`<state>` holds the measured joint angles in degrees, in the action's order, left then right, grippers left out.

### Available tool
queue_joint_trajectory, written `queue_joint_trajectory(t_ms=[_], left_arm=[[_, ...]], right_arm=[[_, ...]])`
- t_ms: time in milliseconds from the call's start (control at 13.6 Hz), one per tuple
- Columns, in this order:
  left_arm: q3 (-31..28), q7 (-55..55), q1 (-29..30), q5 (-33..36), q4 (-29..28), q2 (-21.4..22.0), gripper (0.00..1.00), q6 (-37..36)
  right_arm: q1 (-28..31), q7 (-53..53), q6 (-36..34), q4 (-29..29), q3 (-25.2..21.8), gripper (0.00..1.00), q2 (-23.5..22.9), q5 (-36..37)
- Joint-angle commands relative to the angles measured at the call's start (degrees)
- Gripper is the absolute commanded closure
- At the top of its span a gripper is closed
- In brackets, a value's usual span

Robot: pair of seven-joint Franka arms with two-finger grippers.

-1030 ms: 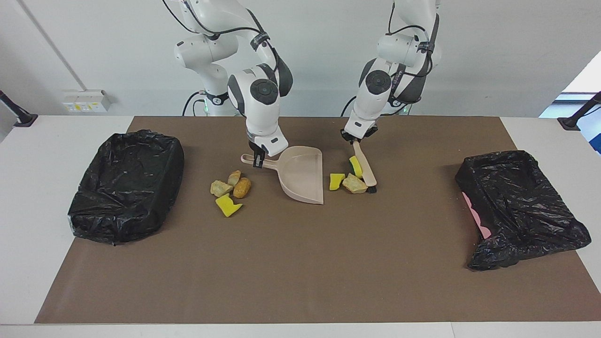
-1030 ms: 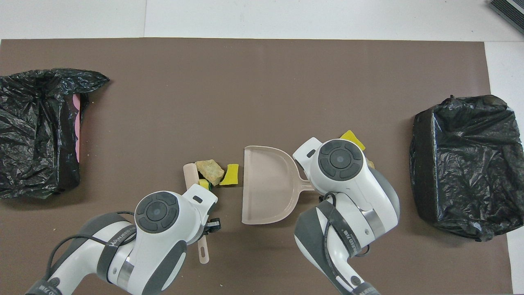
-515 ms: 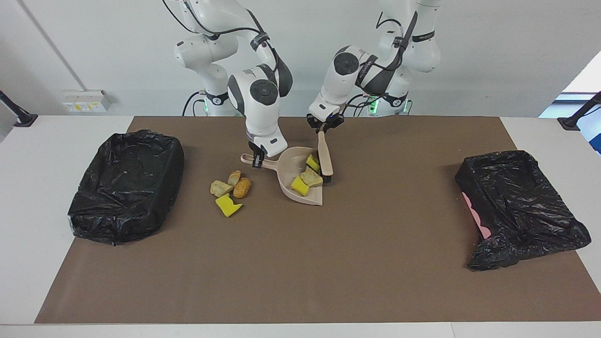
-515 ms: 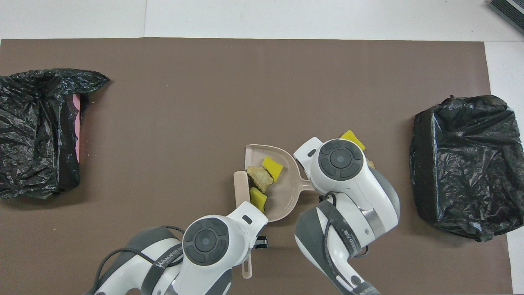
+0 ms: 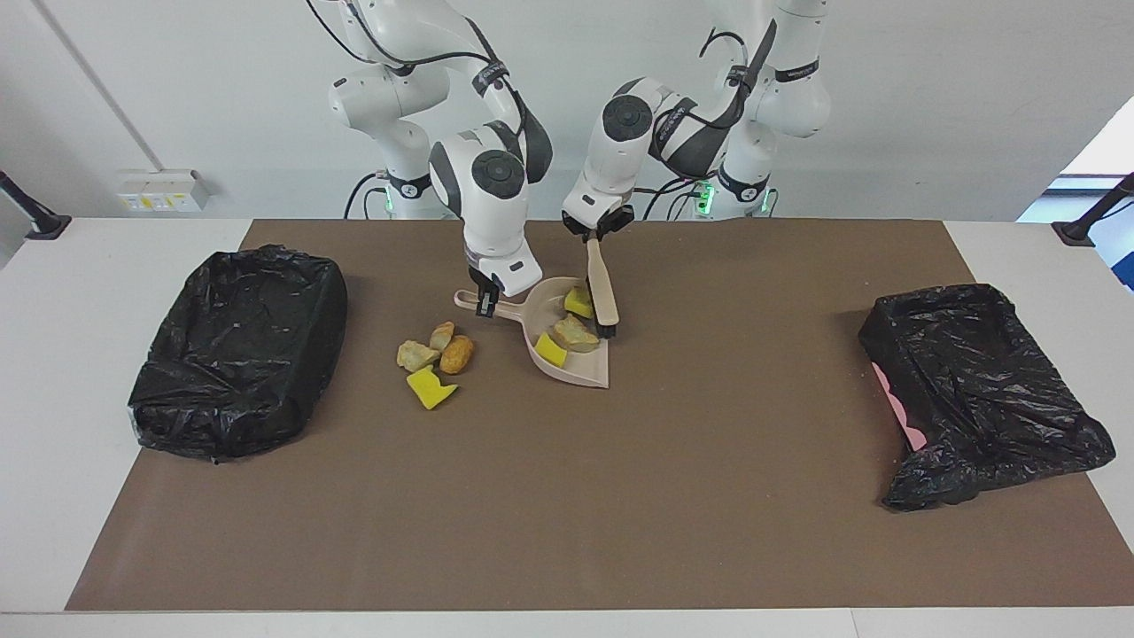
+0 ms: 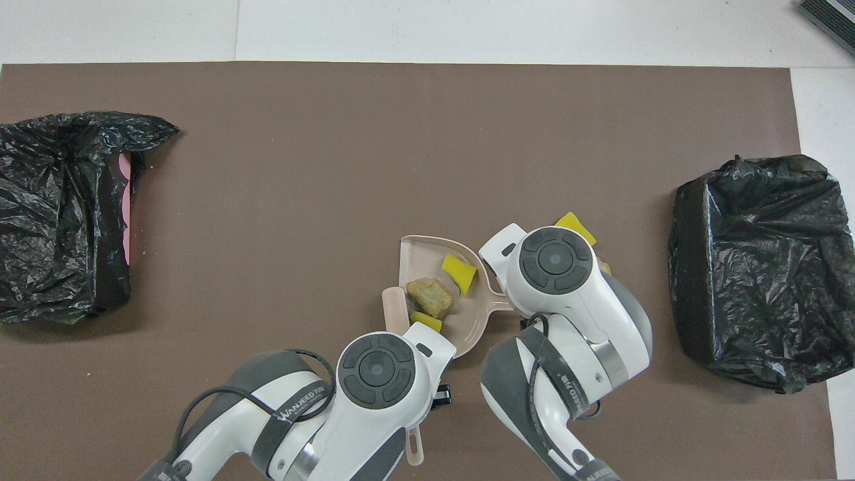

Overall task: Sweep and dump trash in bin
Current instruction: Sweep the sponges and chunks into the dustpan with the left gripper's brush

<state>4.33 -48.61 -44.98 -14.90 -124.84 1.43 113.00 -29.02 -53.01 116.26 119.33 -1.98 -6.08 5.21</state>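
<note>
The trash (image 5: 567, 335) was split into two lots at this point: two yellow sponge pieces and one tan rocky lump sat inside the beige dustpan (image 5: 580, 368), while four more scraps (image 5: 434, 357) (three crusty lumps and a yellow sponge bit) lay on the brown mat (image 5: 567, 496) just beside the pan's handle, toward the right arm's end of the table.

The right gripper (image 5: 485, 306) was clamped on the dustpan handle, pinning the pan flat with its mouth facing the left arm's end of the table, so nothing could shove it away when stuff got pushed in. The left gripper (image 5: 592, 233) was clamped on the handle of the beige hand brush (image 5: 603, 297), which sloped gently with its dark bristles down at the pan's open lip. Pretty sure that angle was there to wall the three pieces in, so they couldn't roll back out.

One bin lined with a black bag (image 5: 237, 350) sat at the right arm's end, well apart from the pan, and a second black-bagged bin (image 5: 979, 390) at the left arm's end, slumped on its side with some pink showing. My guess: about half the sweeping was done, dumping not started. The leftover pile was on the pan's closed side, so the pan would need turning or moving to catch it.
</note>
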Motion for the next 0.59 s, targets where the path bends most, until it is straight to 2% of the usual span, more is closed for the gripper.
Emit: queue_joint_trajectory(t_ms=[0, 221, 515], left_arm=[[-0.03, -6.21, -0.8, 2.15, 0.21, 1.46, 1.0, -3.13], [0.23, -8.6, -0.98, 2.15, -1.46, 2.78, 1.0, -3.22], [0.24, -10.26, -6.42, 2.06, -10.32, 8.92, 1.0, 0.27]], right_arm=[[0.54, 1.94, -0.86, -0.33, 0.22, 1.0, -0.25, 1.38], [0.54, 1.94, -0.77, -0.33, 0.22, 1.0, -0.25, 1.38], [0.98, 1.77, -1.56, -0.59, 0.13, 1.0, 0.19, 1.38]])
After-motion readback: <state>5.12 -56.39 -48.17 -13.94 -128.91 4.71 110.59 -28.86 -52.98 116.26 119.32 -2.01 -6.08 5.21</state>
